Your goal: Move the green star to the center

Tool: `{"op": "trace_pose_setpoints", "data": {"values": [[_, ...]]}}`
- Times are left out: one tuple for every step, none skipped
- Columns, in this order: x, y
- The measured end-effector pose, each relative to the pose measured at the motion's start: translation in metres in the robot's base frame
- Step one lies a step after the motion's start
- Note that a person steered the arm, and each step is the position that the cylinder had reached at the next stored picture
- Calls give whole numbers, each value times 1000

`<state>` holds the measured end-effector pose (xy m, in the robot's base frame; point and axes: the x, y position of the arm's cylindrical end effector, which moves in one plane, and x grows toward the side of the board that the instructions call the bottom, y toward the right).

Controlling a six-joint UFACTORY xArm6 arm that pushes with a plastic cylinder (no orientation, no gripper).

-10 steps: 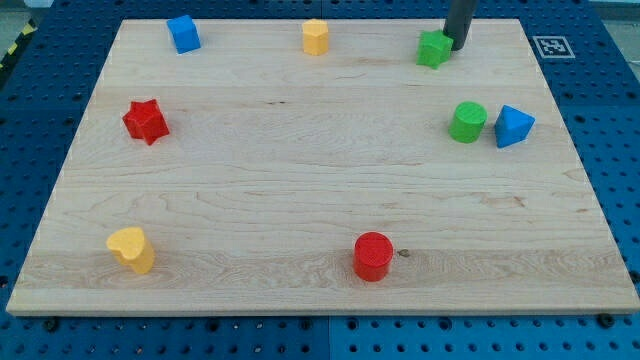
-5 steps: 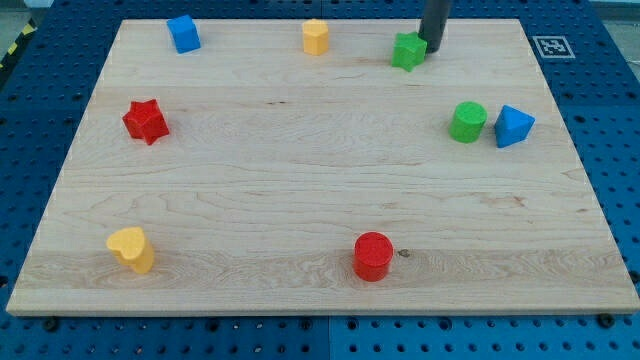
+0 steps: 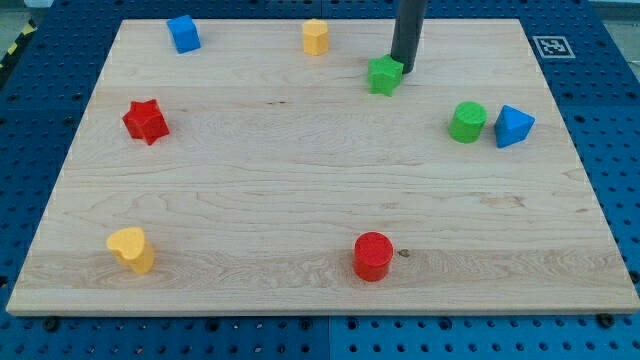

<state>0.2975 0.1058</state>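
- Near the top edge of the surface (image 3: 300, 200), right of its middle, the green star (image 3: 385, 75) sits with my tip (image 3: 402, 70) touching its upper-right side.
- Being a plain rod, the tool has no jaws to part or close.
- Toward the right edge, a green cylinder (image 3: 466, 122) stands just beside a blue block (image 3: 513, 126).

— How many blocks sit on the board?
— Eight. Two green: a green star (image 3: 385, 75) and a green cylinder (image 3: 467, 122).
— Red?
— Two: a red star (image 3: 145, 121) and a red cylinder (image 3: 373, 256).
— The others?
— Two blue: a blue cube (image 3: 183, 33), a blue wedge-like block (image 3: 513, 126). Two yellow: a yellow hexagonal block (image 3: 316, 36), a yellow heart (image 3: 132, 249).
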Motion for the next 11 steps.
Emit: {"op": "trace_pose_setpoints", "data": {"values": [[-4,-4],[-16,-8],[-10,-12],[2,-20],[22,-13],[36,-7],[36,-7],[33,-13],[27,-18],[45,-18],[52,-18]]}}
